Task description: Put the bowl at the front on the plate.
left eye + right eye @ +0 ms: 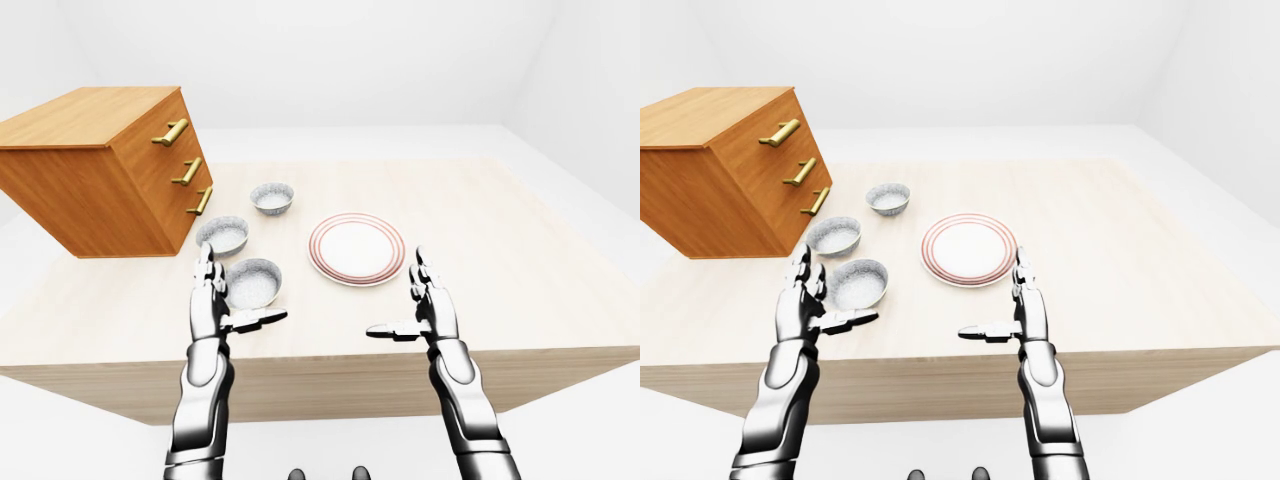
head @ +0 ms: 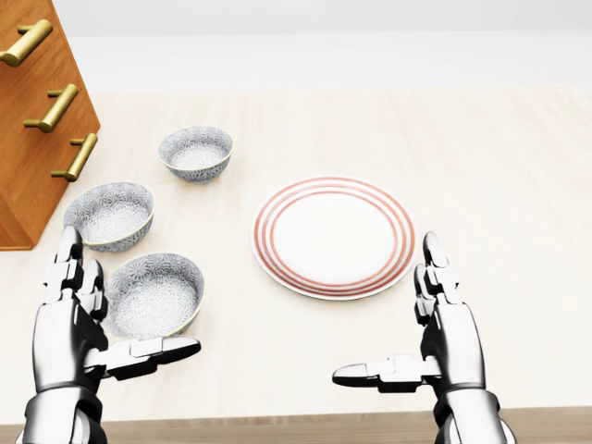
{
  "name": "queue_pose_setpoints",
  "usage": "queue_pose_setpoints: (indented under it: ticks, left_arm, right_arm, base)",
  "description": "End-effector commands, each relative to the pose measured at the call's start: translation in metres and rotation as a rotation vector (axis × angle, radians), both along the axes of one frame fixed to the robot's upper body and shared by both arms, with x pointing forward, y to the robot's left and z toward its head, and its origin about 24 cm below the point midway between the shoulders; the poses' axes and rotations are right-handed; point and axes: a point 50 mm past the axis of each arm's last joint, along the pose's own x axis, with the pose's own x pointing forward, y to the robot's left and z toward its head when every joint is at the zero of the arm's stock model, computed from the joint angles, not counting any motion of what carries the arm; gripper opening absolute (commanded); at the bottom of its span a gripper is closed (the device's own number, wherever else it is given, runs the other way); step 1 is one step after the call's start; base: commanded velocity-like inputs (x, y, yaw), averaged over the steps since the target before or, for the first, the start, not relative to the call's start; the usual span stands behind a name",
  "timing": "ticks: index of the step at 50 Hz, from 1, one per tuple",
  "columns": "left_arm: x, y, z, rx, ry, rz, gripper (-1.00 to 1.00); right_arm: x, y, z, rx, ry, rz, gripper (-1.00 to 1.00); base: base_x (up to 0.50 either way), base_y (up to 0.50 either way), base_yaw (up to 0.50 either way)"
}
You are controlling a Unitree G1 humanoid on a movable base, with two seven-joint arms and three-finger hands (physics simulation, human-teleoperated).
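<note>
Three grey patterned bowls stand on the table at the left of the head view. The nearest bowl lies lowest in that view, with a second bowl above it and a third bowl higher still. A white plate with red rings sits at the centre. My left hand is open: its fingers stand upright just left of the nearest bowl, and its thumb points right below the rim. My right hand is open and empty, below and right of the plate.
A wooden chest of drawers with brass handles stands at the top left, close to the second bowl. The light wooden table stretches wide to the right of the plate. Its near edge runs just below my hands.
</note>
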Motion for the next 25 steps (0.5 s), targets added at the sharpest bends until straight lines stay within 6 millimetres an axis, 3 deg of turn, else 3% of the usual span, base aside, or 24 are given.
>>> queue_pose_setpoints:
  ticks: [1, 11, 16, 25]
  left_arm:
    - [-0.003, 0.022, 0.018, -0.021, -0.073, 0.2, 1.0]
    - [-0.026, 0.047, 0.044, -0.058, -0.195, 0.362, 1.0]
    - [-0.029, 0.066, 0.043, -0.012, -0.176, 0.598, 1.0]
    - [-0.042, 0.094, 0.048, -0.066, -0.206, 0.707, 1.0]
  right_arm:
    - [0.0, -0.001, 0.0, -0.003, -0.004, -0.01, 1.0]
    - [-0.001, -0.001, 0.001, -0.004, -0.008, -0.008, 1.0]
    - [-0.001, -0.001, 0.0, -0.015, -0.007, -0.013, 1.0]
    - [0.0, -0.002, -0.001, -0.014, -0.003, -0.02, 1.0]
  base:
    - [0.0, 0.0, 0.0]
    - [0.0, 0.0, 0.0]
    - [0.0, 0.0, 0.0]
    - [0.0, 0.0, 0.0]
